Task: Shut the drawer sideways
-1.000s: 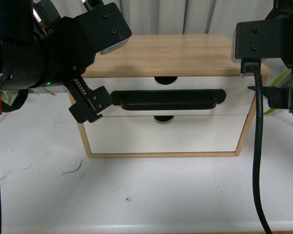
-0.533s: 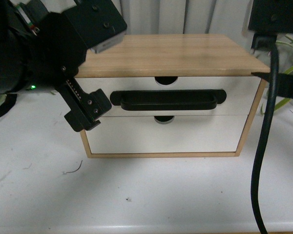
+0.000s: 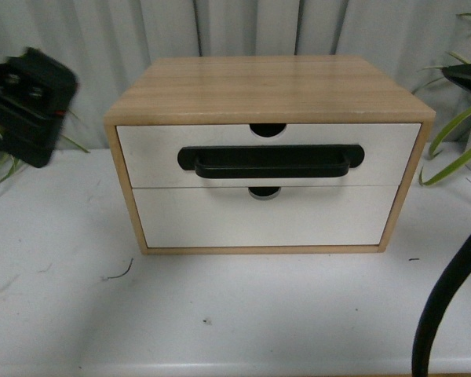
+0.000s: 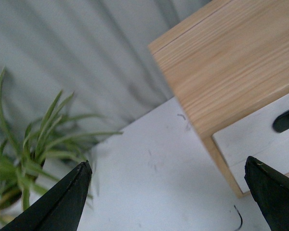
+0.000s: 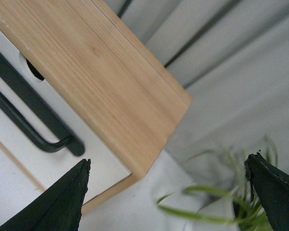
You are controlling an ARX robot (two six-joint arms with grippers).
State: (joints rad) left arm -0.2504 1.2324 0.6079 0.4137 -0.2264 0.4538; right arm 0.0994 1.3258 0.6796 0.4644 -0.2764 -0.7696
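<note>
The drawer (image 3: 157, 149) is the upper one of a light wood cabinet (image 3: 267, 86). It has a white front, a long black bar handle (image 3: 271, 161) and a notch in its top edge. Its front sits flush with the cabinet frame. My left gripper (image 4: 168, 192) is open and empty, over the white table beside the cabinet's left corner (image 4: 221, 62). My right gripper (image 5: 166, 192) is open and empty, off the cabinet's right corner (image 5: 149, 163). The handle's end (image 5: 38, 130) shows in the right wrist view. Neither gripper touches the drawer.
A lower white drawer without a handle (image 3: 259, 216) sits under the first. Green plants stand at the left (image 4: 19, 154) and the right (image 5: 216, 202) of the cabinet. My left arm's black body (image 3: 23, 106) is at the far left. A black cable (image 3: 447, 298) hangs at the front right.
Both arms have drawn away from the cabinet: the left one to the far left, the right one almost out of the front view. The drawer front looks unchanged.
</note>
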